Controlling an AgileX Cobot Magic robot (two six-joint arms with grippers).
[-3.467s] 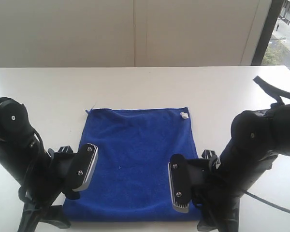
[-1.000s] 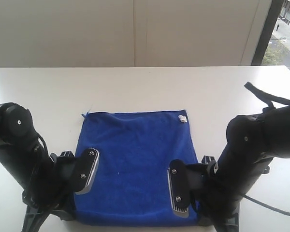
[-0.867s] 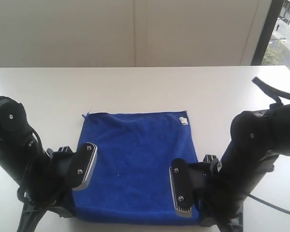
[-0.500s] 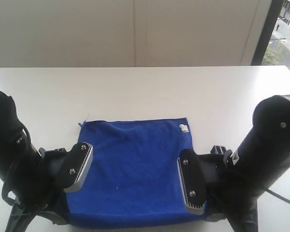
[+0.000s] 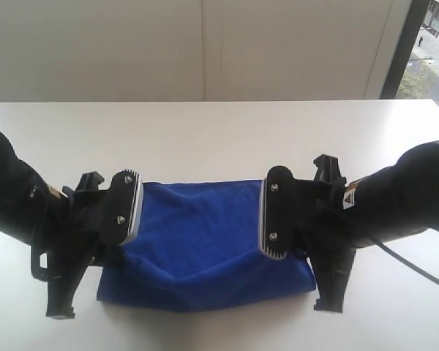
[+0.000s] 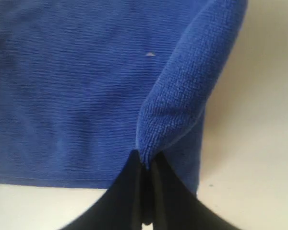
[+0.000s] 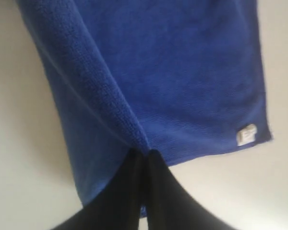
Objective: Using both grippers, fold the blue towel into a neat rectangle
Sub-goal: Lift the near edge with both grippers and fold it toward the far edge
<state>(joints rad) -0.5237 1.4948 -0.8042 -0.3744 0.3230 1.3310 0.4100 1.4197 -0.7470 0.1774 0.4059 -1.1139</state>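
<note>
The blue towel (image 5: pixel 201 238) lies on the white table, its near part lifted and carried over the far part, making a rounded fold at the front. My left gripper (image 6: pixel 145 164) is shut on the towel's left near corner (image 6: pixel 177 105). My right gripper (image 7: pixel 145 155) is shut on the right near corner (image 7: pixel 93 91). In the exterior view the left gripper (image 5: pixel 106 241) and right gripper (image 5: pixel 307 245) hang at the towel's two sides, their fingertips hidden behind the brackets. A small white label (image 7: pixel 246 134) shows at the towel's far corner.
The white table (image 5: pixel 219 139) stretches well beyond the towel to a pale wall at the back. A window strip (image 5: pixel 428 44) stands at the far right. A black cable (image 5: pixel 417 274) trails from the right arm across the table.
Both grippers have risen and moved toward the far side of the table, dragging the towel's near edge up and over. The visible cloth has shortened into a half-folded band.
</note>
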